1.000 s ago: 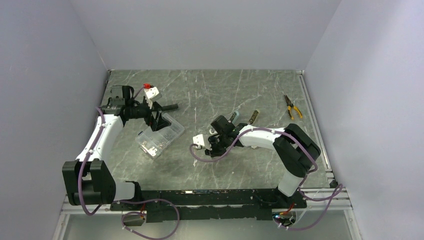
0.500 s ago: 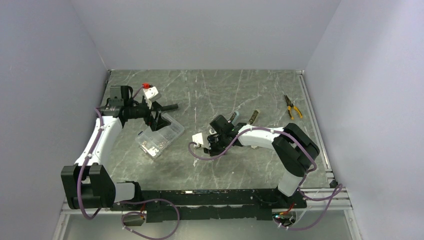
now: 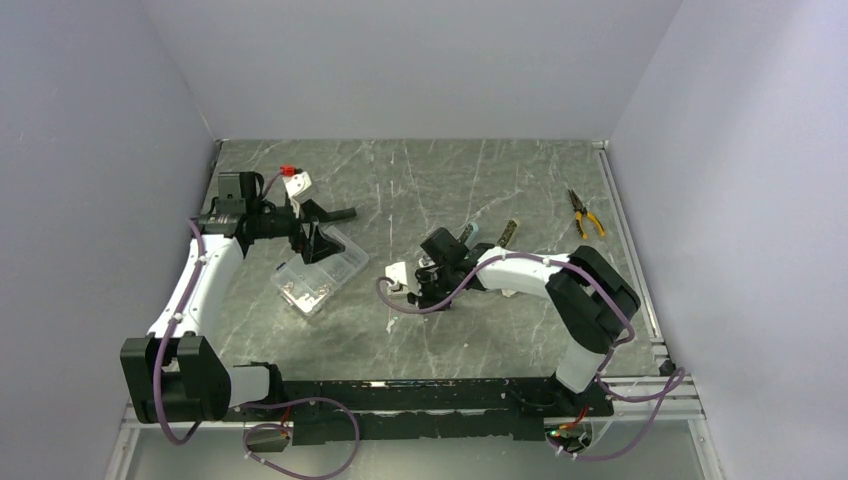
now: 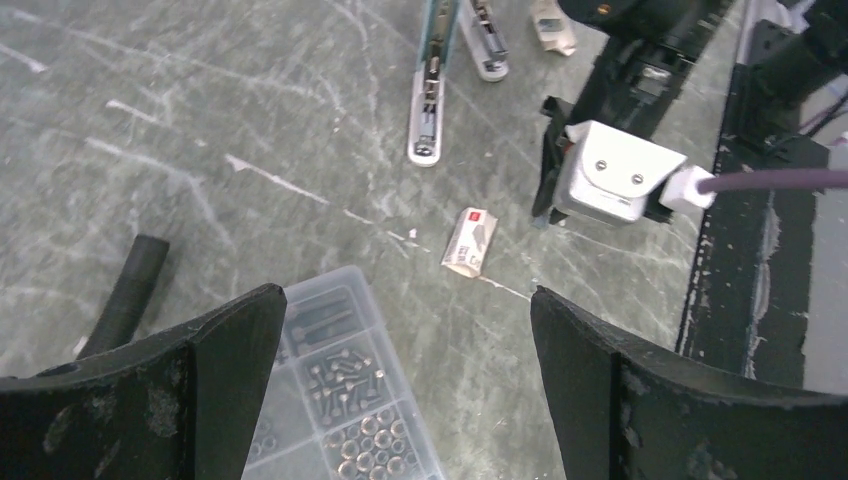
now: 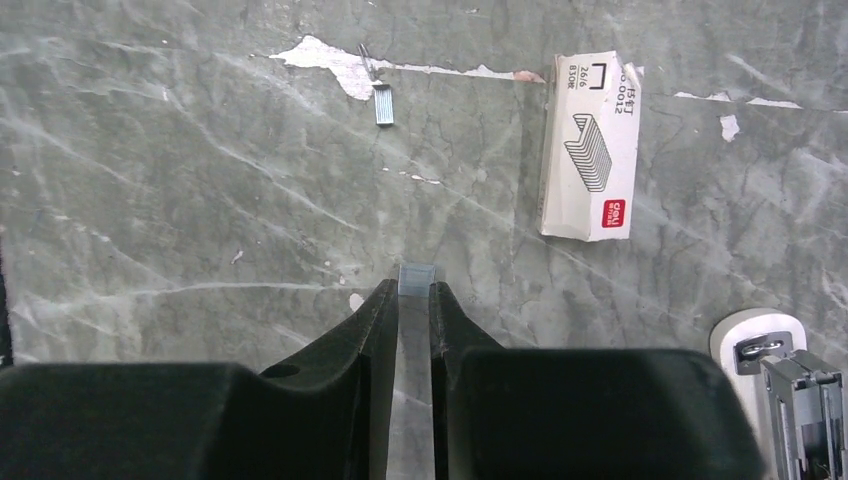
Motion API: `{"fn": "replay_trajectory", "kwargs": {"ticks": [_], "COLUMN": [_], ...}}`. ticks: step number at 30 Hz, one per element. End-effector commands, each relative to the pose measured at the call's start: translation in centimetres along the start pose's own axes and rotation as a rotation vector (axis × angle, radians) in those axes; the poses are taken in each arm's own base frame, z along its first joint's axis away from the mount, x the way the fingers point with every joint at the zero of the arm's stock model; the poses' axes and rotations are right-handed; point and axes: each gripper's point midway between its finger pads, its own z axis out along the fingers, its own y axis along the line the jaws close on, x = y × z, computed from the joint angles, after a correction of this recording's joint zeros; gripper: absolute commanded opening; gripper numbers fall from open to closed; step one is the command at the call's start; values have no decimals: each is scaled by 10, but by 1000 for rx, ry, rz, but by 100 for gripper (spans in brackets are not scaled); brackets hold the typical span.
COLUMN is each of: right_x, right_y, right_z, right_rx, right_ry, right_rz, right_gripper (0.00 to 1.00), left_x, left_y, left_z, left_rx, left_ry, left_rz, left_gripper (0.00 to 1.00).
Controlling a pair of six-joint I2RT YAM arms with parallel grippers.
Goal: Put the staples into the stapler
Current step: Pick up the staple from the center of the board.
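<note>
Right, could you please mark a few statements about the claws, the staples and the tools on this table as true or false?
1. The right claw is closed on a strip of staples. True.
2. The staple box stands on end. False: it lies flat on the table.
3. The left claw grips the clear case. False: it is wide open above the case, holding nothing.
4. Yellow-handled pliers lie near the table's far right edge. True.
5. The stapler is shut. False: it lies hinged open.
</note>
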Motion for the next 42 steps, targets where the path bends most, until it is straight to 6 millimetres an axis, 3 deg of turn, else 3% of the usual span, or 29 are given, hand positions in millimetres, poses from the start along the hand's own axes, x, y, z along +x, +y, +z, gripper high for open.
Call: {"fn": "replay_trajectory", "kwargs": {"ticks": [1,8,17,24,26,34,42], "right_x": [-36,-65,-111,-128,-130,-137,-135], "right_y": [-5,-8,5,14,13,12,10], "right_z": [-24,-62,-117,-138,-143,-155,-155], "right_rx": [-10,-68,-238,-387,-406,-469,-475], "right_ry": [-112,-255,-463,-554,-579,-648,-657], "right_rz": [28,168,322,408,429,501,522], "right_gripper": [7,5,5,4,4,3,2], "left_x": [-26,-36,-52,-50,-49,-37,-28], "left_y": [-27,-54,-102,-133,-140,-156,-157], "left_z": [-5,-7,39,62,65,84,95], "left_rx": [132,260,396,530,562,642,654], "left_ry": [-97,-148,-103,-128,-128,-106,-91], "left_rz": [63,140,497,758,797,866,878], "left_gripper": [98,98,98,98,86,64,46]}}
